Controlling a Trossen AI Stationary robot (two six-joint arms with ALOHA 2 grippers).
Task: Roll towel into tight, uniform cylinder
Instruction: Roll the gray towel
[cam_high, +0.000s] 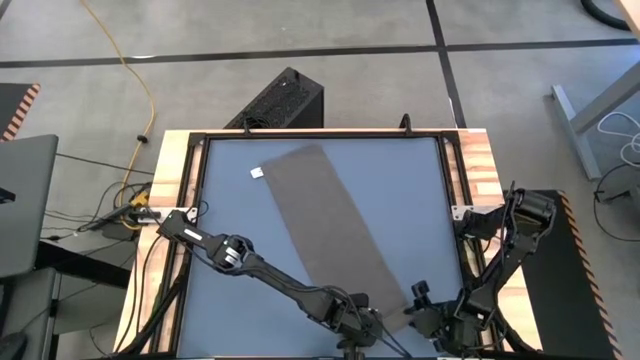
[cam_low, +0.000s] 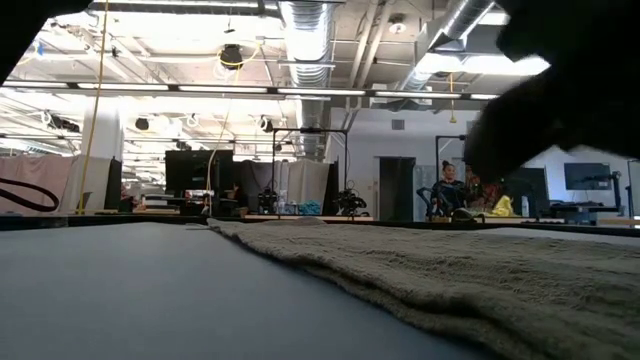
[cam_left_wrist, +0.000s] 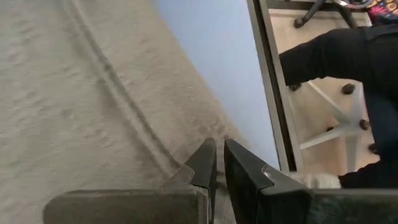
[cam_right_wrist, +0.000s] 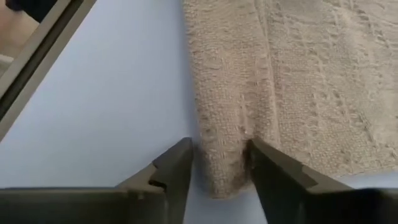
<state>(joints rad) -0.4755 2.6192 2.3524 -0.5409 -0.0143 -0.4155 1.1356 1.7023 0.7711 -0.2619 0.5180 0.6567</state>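
Note:
The taupe towel (cam_high: 335, 225) lies flat on the blue-grey tabletop, running slantwise from the far middle to the near right. A small white tag (cam_high: 257, 172) lies off its far left corner. My left gripper (cam_left_wrist: 216, 163) is shut, with its tips over the towel's near end (cam_high: 372, 312), close to the cloth's edge. My right gripper (cam_right_wrist: 219, 163) is open at the towel's near right corner (cam_right_wrist: 221, 146). One finger stands on each side of that corner. My left gripper's shut fingertips (cam_left_wrist: 205, 158) slant down over the towel close to its edge. The cloth there lies flat, and I cannot tell whether the tips touch it. My right gripper slants down with the towel's corner hem (cam_right_wrist: 224, 134) filling the gap between its fingers. The corner lies flat on the table. I cannot tell whether the fingers press it.
A black frame (cam_high: 172, 185) borders the tabletop. A black box (cam_high: 280, 100) stands beyond the far edge. Bare tabletop lies left of the towel (cam_high: 240, 230) and to its far right (cam_high: 400, 190). In the low view, people (cam_low: 470, 190) stand far off in the room.

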